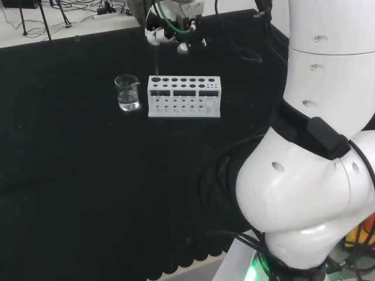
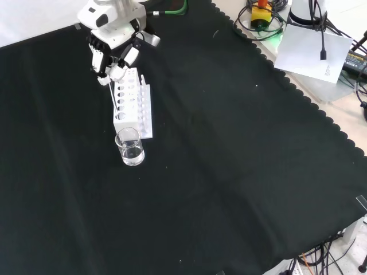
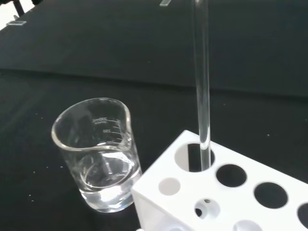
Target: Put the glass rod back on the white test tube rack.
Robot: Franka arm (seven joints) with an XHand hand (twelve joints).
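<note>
Wrist view: the glass rod (image 3: 201, 82) hangs upright, its lower end just inside the corner hole of the white test tube rack (image 3: 226, 192), the hole nearest the beaker (image 3: 98, 154). The rod's tip shows through the hole; whether it has reached the rack's lower tier I cannot tell.

Handling, judged: thin clear glass, so light and stiff, but brittle and slick. It will not bend if it catches on the hole's edge; a sideways knock could snap it. Best held near the upper end, kept vertical, so the lower length runs free into the hole. Once let go it will likely lean against the hole's edge.

Front view: the hand (image 2: 112, 54) sits at about 11 o'clock from the rack (image 2: 135, 106), above its far end, fingers curled around the rod's (image 2: 109, 91) upper part. The rod runs down from the fingers toward 6 o'clock into the rack's near end.

Head view: the hand (image 1: 170, 32) hangs at 12 o'clock from the rack's (image 1: 184, 96) left end, with the rod (image 1: 156, 64) a faint vertical line between them. The beaker (image 1: 128, 93) stands on the surface (image 1: 88, 175) at 9 o'clock of the rack, just beside it and apart from it, with a little clear liquid inside.
</note>
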